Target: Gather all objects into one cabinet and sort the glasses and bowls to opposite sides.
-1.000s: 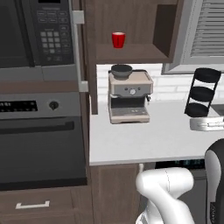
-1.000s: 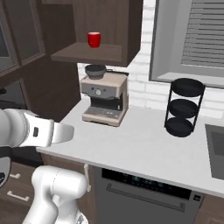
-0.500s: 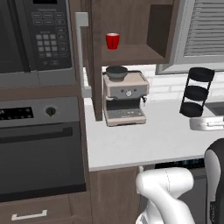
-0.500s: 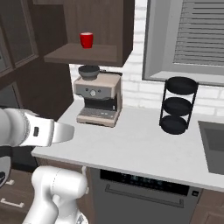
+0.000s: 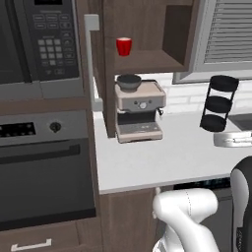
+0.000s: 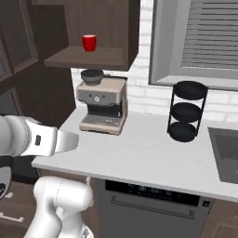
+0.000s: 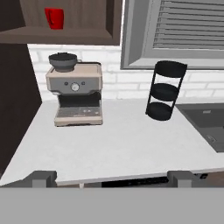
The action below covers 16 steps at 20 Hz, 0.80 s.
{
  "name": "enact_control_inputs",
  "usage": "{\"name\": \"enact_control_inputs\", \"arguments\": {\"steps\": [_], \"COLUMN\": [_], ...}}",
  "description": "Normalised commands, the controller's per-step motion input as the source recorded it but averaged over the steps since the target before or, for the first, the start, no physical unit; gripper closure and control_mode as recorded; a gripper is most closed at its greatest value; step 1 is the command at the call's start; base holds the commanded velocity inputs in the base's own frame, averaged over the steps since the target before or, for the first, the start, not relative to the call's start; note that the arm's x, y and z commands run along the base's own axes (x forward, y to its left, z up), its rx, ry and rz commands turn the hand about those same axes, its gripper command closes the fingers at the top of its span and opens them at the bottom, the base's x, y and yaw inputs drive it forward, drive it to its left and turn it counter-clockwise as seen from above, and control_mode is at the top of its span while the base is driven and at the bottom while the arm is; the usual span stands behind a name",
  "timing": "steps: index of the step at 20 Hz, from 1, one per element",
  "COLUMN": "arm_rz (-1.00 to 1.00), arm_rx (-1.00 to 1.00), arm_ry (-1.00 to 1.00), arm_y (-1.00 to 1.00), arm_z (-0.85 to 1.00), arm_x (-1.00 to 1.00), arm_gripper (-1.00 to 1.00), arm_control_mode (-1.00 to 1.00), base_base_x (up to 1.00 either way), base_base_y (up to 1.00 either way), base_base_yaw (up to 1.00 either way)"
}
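Standing upright, mouth up, red cup rests on cabinet shelf; tool tips spread apart

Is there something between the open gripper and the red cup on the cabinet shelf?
The coffee machine stands on the counter just below the shelf holding the red cup; the gripper must pass above it. Nothing else visible intervenes.

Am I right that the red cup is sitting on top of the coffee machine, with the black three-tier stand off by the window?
Not quite. The red cup stands on the open cabinet shelf above the coffee machine, not on top of it; the left base view shows this plainly. The black three-tier stand is indeed by the window.
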Motion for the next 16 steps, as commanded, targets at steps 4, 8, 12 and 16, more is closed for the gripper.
{"name": "enact_control_inputs", "arguments": {"steps": [4,8,12,16], "arm_rz": [0.0,0.0,0.0,0.0], "arm_rx": [0.0,0.0,0.0,0.0], "arm_ry": [0.0,0.0,0.0,0.0], "arm_y": [0.0,0.0,0.0,0.0], "arm_z": [0.0,0.0,0.0,0.0], "arm_x": [0.0,0.0,0.0,0.0], "arm_gripper": [-1.0,-1.0,-1.0,-1.0], "arm_control_mode": [1.0,1.0,1.0,1.0], "base_base_x": [0.27,0.29,0.32,0.27], "base_base_y": [0.22,0.26,0.35,0.34], "base_base_yaw": [-0.13,-0.07,0.01,0.06]}}
